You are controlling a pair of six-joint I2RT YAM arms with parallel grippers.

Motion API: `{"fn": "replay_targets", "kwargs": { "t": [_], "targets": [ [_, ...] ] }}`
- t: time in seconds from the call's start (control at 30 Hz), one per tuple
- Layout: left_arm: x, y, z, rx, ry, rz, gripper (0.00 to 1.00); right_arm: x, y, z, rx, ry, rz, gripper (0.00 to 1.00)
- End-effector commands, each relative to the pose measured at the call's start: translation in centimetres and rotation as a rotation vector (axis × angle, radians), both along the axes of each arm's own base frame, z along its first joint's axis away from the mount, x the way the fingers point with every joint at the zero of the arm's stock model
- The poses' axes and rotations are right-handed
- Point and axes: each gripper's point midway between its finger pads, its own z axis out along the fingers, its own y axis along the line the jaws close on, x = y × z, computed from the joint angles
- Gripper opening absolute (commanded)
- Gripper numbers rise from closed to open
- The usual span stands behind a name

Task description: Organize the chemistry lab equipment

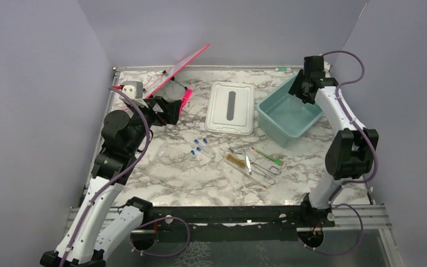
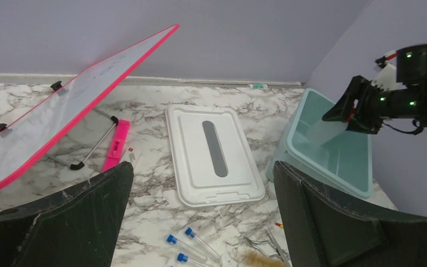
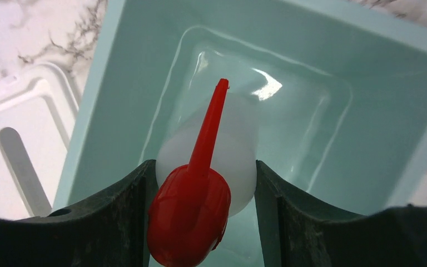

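One tip: the right gripper (image 3: 200,167), clamped on the white squeeze bottle (image 3: 239,144) above the teal tub (image 3: 122,67), should lower before releasing; left gripper (image 2: 201,167) stands open.

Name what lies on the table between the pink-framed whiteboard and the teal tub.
The white lid lies flat between the whiteboard and the teal tub, clearest in the left wrist view.

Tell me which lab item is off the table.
The white squeeze bottle with the red nozzle, gripped in the right tool above the teal tub; the rest lie on the marble table.
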Motion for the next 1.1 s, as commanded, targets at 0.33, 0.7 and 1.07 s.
{"fn": "replay_targets", "kwargs": {
  "t": [0.33,0.7,1.07],
  "targets": [
    [2.0,-1.6,1.4,-0.017,0.007,-0.048,0.99,5.1,0.8,-7.2,0.062,0.098,0.001,0.56],
    [2.0,-1.2,1.2,-0.014,0.011,-0.029,0.99,4.4,0.3,-9.0,0.053,0.180,-0.024,0.73],
    [1.8,-0.7,1.3,0.015,0.016,-0.010,0.99,4.5,0.3,-4.7,0.035,0.110,0.009,0.81]
  ]
}}
